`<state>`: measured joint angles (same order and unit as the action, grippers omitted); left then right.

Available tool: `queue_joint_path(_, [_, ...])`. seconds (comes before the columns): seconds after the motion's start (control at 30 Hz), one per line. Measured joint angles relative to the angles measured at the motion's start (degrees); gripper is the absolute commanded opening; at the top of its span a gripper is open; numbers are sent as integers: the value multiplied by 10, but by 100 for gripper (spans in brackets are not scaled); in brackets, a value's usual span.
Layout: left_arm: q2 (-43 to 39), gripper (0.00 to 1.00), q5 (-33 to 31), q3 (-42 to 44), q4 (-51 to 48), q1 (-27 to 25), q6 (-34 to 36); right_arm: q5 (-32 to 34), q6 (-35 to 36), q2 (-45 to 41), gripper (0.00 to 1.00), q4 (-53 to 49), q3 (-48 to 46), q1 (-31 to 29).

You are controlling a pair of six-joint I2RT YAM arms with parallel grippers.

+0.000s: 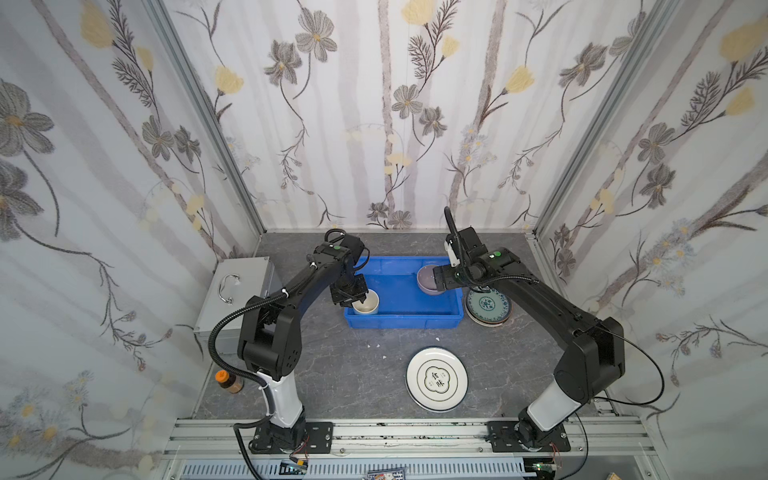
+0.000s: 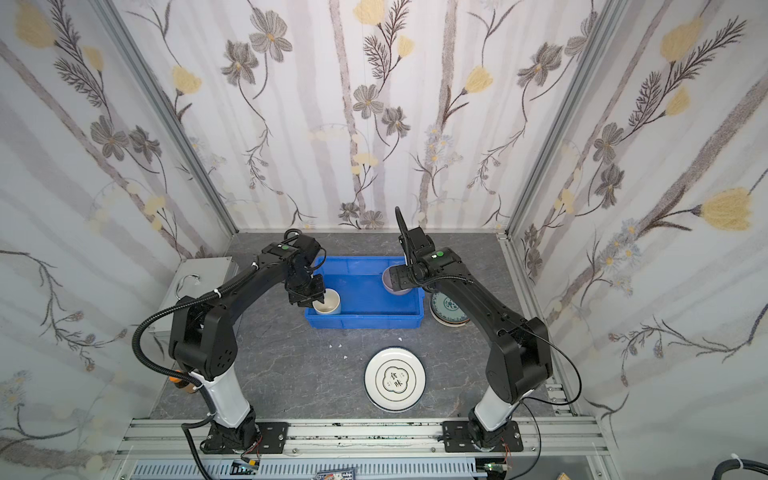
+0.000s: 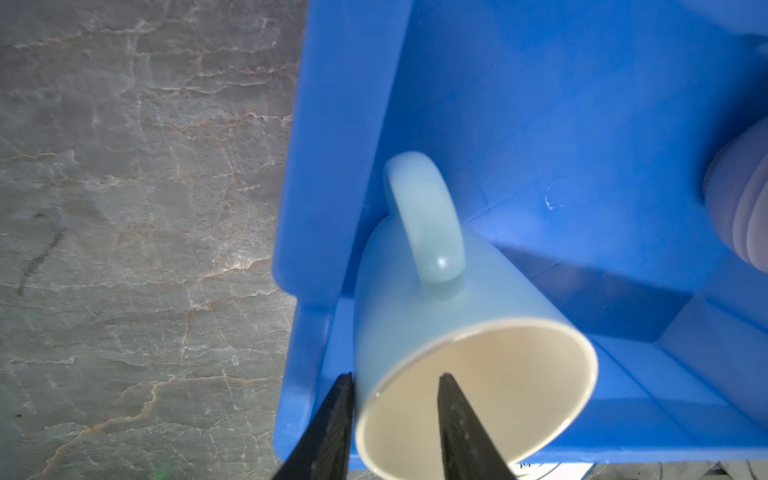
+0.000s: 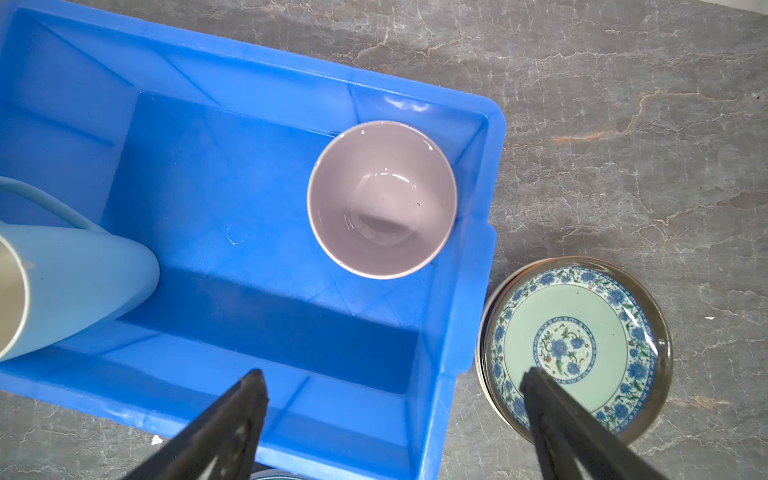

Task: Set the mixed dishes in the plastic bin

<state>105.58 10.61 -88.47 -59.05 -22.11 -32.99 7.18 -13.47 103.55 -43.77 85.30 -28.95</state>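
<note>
Task partly done. The lilac bowl [image 4: 382, 199] sits upright at the far right of the blue bin [image 1: 403, 322]; the pale blue mug [image 1: 365, 302] stands in its near left corner. My left gripper [image 3: 395, 376] straddles the mug's rim, jaws part-open, the inner finger clear of the wall: no grip, I judge. My right gripper [image 4: 392, 376] gapes empty. Outstanding: the teal-patterned plate [image 4: 573, 345] atop its stack beside the bin, and the white plate [image 1: 436, 379].

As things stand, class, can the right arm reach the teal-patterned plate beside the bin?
Probably yes: the teal-patterned plate lies uncovered beside the blue bin, and the open right gripper hangs nearly over it, nothing between.
</note>
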Motion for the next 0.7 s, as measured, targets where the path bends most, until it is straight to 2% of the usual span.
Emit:
queue_joint_path(0.2, [33, 14, 1, -47, -11, -13, 14, 7, -6, -10, 95, -1, -14, 0])
queue_joint_path(0.7, [119, 10, 47, -157, -16, -70, 16, 18, -21, -46, 95, -1, -52, 4])
